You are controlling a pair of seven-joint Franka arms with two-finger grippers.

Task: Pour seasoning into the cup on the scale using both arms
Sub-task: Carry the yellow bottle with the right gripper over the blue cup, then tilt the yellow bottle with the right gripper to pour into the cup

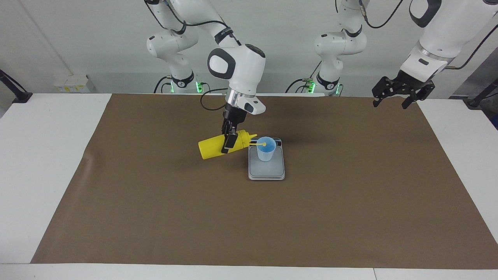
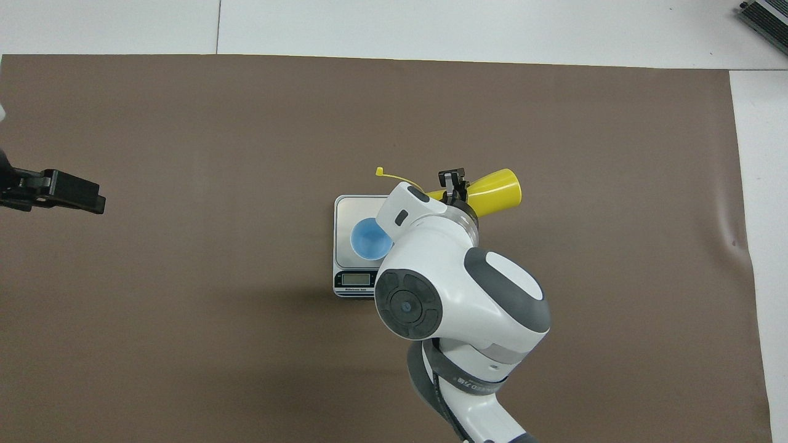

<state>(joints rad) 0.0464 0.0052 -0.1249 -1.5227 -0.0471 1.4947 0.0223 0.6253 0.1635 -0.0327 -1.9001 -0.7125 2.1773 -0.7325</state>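
Scale (image 1: pixel 266 167): flat silver-grey unit taken as landmark, set on the brown mat (image 1: pixel 350 202) of the desk (image 1: pixel 50 155), display strip at the edge nearer the robots.

Cup (image 1: pixel 266 149): pale blue, upright, stood on the scale toward its display end; interior seen blue from overhead.

Seasoning (image 1: pixel 221 146): yellow squeeze bottle, held in the air nearly horizontal beside the scale toward the right arm's end, base pointing away from the scale, nozzle aimed toward the cup but still short of the rim. Tether strap seen trailing over the scale's edge farther from the robots.

Right tool (image 1: pixel 228 143): clenched on the bottle's upper body, just beside the scale.

Left tool (image 1: pixel 395 95): parked high over the mat's corner, well apart from the scale at the left arm's end; fingers spread, nothing held; this arm waits.

Risks judged: cup is light and unsupported, so a nudge from nozzle or strap could tip it or slide it off the scale. Excess tilt or squeeze could overshoot the rim and foul the platform. Overfilling is possible if the pour is not stopped in time.
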